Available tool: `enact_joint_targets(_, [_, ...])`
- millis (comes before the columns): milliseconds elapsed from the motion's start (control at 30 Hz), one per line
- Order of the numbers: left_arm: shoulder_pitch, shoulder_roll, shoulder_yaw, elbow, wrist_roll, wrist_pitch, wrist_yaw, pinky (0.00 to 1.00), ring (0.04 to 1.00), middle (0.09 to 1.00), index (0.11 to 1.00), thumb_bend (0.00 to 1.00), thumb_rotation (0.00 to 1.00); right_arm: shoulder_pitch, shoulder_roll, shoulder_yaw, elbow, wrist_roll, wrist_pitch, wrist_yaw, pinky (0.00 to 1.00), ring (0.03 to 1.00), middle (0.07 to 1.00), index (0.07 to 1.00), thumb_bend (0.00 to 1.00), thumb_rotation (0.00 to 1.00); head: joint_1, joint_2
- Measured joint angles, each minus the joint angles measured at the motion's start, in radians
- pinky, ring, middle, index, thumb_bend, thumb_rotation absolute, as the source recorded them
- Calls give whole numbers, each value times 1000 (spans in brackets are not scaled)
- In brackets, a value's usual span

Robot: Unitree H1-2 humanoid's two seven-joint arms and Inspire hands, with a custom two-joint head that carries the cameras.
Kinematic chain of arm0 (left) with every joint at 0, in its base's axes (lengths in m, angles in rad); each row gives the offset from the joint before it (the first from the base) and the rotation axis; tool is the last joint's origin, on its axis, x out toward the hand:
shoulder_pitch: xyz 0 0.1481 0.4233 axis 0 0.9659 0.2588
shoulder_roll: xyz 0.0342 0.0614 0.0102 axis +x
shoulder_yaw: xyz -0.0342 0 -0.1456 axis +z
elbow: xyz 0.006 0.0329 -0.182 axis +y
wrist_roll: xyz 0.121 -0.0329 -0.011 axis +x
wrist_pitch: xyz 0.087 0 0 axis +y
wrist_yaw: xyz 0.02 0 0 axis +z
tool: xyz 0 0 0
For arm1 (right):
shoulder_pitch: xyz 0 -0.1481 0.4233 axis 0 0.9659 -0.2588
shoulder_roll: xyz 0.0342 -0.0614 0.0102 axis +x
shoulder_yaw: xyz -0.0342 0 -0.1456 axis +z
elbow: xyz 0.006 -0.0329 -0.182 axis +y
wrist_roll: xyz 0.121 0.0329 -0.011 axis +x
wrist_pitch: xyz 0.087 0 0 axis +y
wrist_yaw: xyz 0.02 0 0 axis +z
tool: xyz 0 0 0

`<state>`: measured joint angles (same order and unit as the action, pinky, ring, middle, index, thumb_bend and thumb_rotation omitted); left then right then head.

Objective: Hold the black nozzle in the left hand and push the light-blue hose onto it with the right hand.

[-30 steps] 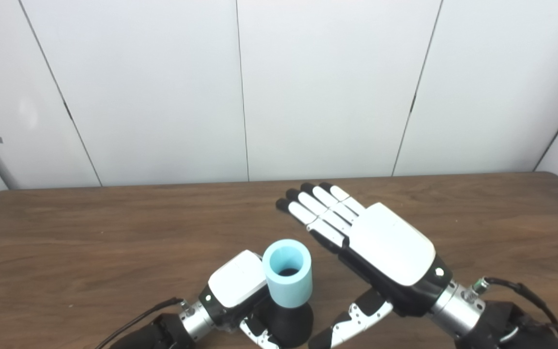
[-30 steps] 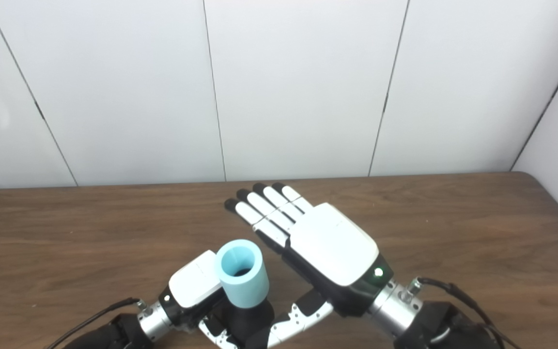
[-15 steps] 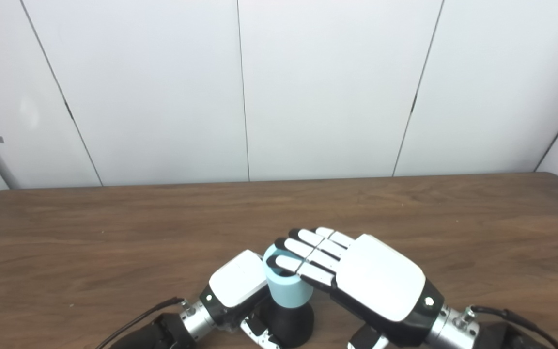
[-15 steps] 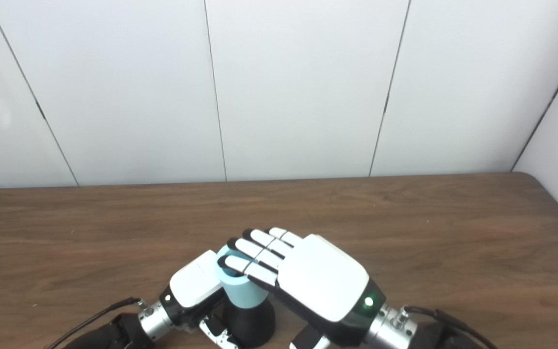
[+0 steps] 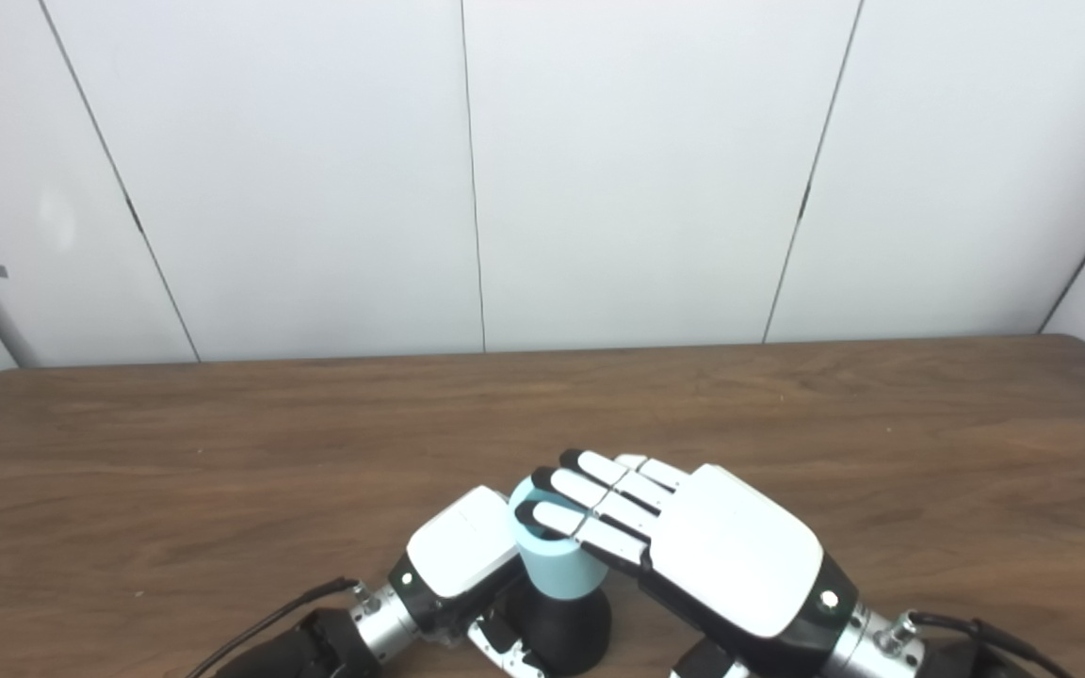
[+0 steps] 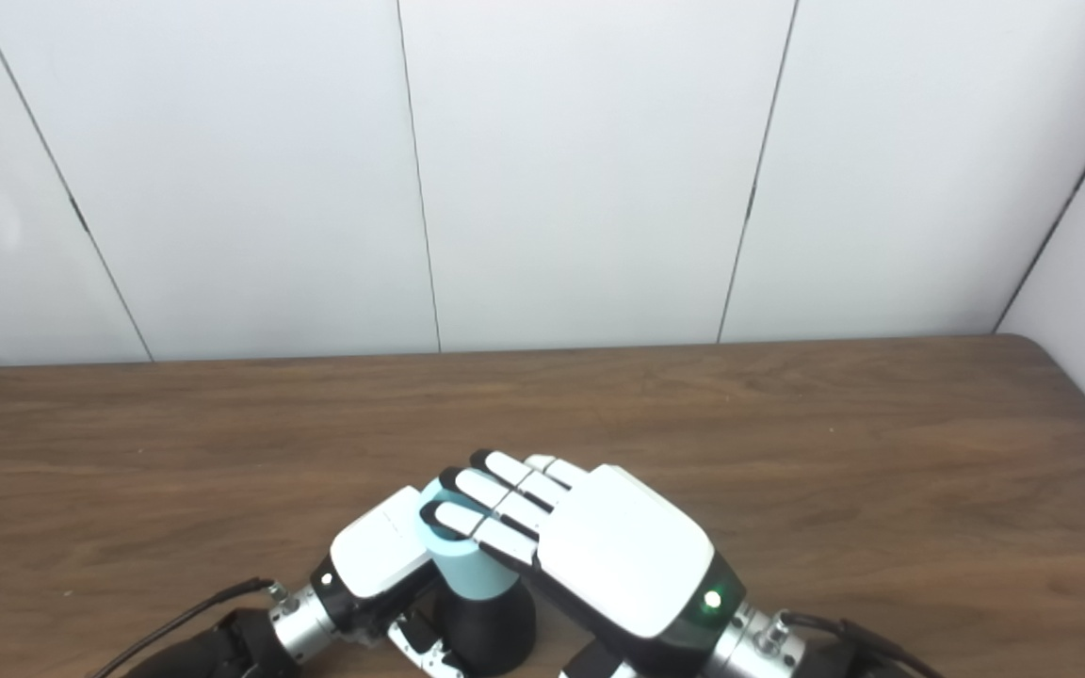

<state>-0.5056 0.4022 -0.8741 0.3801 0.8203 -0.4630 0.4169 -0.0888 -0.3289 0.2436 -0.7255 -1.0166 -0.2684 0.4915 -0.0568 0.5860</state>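
Pressing flat, fingers extended and grasping nothing, the right hand [image 5: 731, 560] covers the light-blue hose [image 5: 557, 570] atop the black nozzle [image 5: 566, 621], apparently gripped by the left hand [image 5: 462, 556].

The flat white-backed right hand [image 5: 731, 556] covers the open top of the light-blue hose [image 5: 557, 570]; contact beneath cannot be confirmed. The left hand [image 5: 462, 556] hides its fingers behind the black nozzle [image 5: 561, 626], whose base the bottom edge cuts off.
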Motion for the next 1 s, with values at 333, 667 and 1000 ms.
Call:
enact_joint_targets(333, [0,1,-3,0,-10,0,-1,224,291,405,517,516,0,30,13,7,10,-54,-3,-27,833,949,950,925,886,876,-5,-2])
enact_joint_targets(667, [0,1,-3,0,-13,0,-2,280,350,444,513,520,0,55,28,-1,14,-57,12,-28,922,976,984,955,870,915,-6,-2])
enact_joint_targets(1000, [1,3,-3,-3,-16,0,-3,322,402,476,491,522,0,87,33,-15,25,-48,30,-18,896,970,985,940,877,887,-6,2])
